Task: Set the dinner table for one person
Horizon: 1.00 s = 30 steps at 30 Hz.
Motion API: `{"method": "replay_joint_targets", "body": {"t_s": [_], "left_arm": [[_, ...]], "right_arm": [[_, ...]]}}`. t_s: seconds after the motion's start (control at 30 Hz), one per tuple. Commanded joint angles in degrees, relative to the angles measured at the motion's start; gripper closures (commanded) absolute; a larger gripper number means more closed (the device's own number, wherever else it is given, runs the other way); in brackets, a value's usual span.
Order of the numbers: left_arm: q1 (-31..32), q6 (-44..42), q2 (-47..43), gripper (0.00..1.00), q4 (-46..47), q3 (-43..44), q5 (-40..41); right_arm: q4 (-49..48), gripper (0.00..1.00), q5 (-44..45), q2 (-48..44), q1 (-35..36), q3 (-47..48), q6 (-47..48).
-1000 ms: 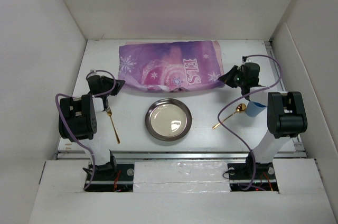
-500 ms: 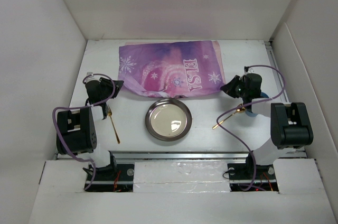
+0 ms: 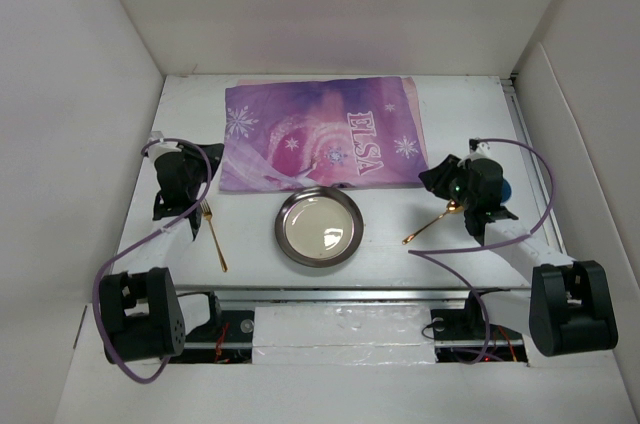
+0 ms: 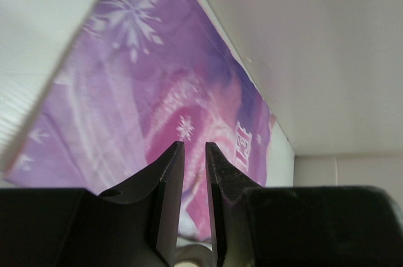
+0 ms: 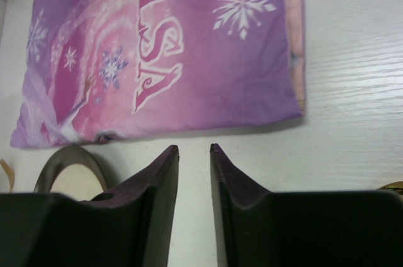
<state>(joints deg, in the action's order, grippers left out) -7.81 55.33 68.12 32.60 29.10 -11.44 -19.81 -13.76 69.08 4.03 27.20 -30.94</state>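
Top external: we see the dinner table (image 3: 460,109) filling the box floor, purple mat (image 3: 320,134) spread at its far side.
Plate (image 3: 319,226): centre, just nr the mat's near edge.
Fork (image 3: 213,236): left of plate; spoon (image 3: 428,226) on the right.
Left gripper (image 4: 191,147): jaws a slit apart, empty, facing mat.
Right gripper (image 5: 194,148): likewise released, nothing held, we note.
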Motion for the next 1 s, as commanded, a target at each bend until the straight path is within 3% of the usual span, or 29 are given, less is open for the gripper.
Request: {"method": "replay_joint_targets", "body": {"t_s": [0.0,0.07,0.1,0.23,0.3,0.47,0.7,0.73,0.8,0.83,0.9,0.93,0.97], "left_arm": [[6.5,-5.2,-4.4,0.83,-5.2,5.4,4.0],[14.6,-8.6,-6.3,0.83,-9.0,9.9,4.4],[19.2,-10.6,-8.1,0.83,-12.4,12.4,4.8],[25.3,-14.9,-13.2,0.82,-18.2,15.6,5.9],[28.7,-17.6,-17.6,0.81,-21.2,16.6,6.1],[29.3,-22.9,-25.7,0.74,-31.4,17.2,3.0],[29.3,-32.3,-27.8,0.68,-42.6,21.9,7.6],[29.3,-33.3,-28.1,0.68,-42.5,21.6,9.6],[29.3,-33.3,-28.7,0.68,-41.9,20.7,10.8],[29.3,-33.1,-29.0,0.68,-41.7,20.3,10.8],[29.3,-33.1,-29.6,0.68,-41.2,19.3,10.8],[29.3,-33.3,-29.7,0.68,-41.1,19.1,10.8],[29.3,-33.4,-30.3,0.68,-41.3,18.8,10.8]], "right_arm": [[0.2,0.66,-0.6,-3.2,3.7,-1.8,2.9],[-2.7,0.54,-5.0,-3.3,8.9,-2.9,3.3],[-2.9,0.43,-5.9,-2.8,13.0,-2.9,3.8],[-4.6,0.35,-9.3,-0.6,18.5,-3.5,4.4],[-4.9,0.33,-10.5,2.3,20.4,-3.3,4.4],[-5.9,0.31,-10.8,9.4,25.8,-0.3,4.3],[-8.8,0.36,-9.4,18.7,27.3,2.8,2.4],[-10.3,0.42,-9.9,20.6,28.6,3.6,1.5],[-10.6,0.46,-9.9,22.5,28.7,4.4,1.1],[-11.6,0.64,-10.6,23.3,28.7,4.8,0.3],[-13.4,0.78,-11.5,24.5,28.7,4.8,-0.6],[-14.4,0.98,-12.3,24.7,28.7,4.9,-1.2],[-14.0,1.0,-12.7,24.5,28.7,4.9,-1.4]]}}
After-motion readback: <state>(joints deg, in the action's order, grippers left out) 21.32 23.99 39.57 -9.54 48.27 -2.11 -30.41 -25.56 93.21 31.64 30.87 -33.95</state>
